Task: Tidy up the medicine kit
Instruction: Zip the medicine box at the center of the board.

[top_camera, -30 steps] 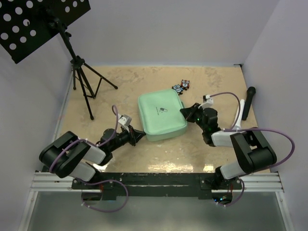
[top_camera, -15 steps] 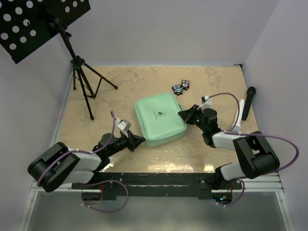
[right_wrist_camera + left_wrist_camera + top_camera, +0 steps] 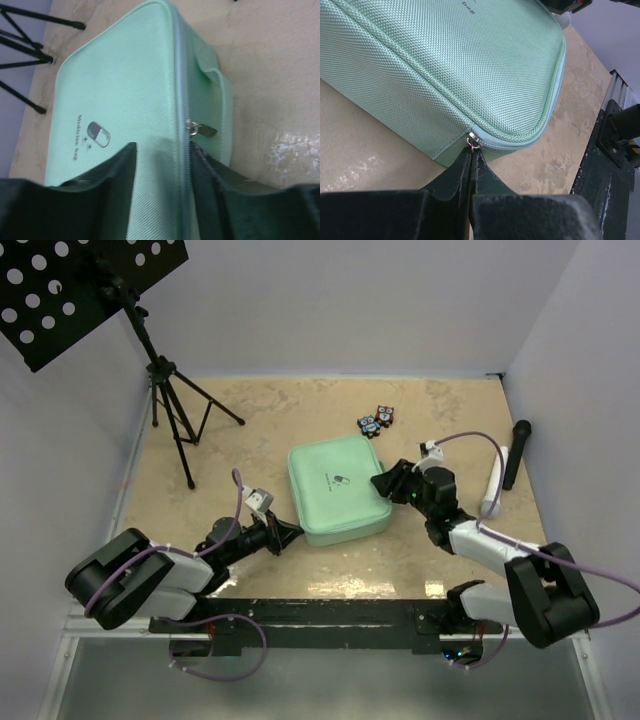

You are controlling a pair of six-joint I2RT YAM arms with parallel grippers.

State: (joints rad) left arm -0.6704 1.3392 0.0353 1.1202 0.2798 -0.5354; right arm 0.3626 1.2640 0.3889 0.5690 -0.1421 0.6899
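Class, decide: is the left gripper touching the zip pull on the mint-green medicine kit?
Touching. The left wrist view shows the left gripper shut, its tips pinching the metal zip pull at the near corner of the medicine kit.

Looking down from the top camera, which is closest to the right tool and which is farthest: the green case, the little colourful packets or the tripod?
1. the medicine kit, right at the right tool
2. the colourful packets, behind it
3. the tripod, far left corner

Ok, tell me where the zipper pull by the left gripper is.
Left wrist view: the zipper pull sits at the near corner of the mint-green medicine kit, pinched at the tips of the shut left gripper.
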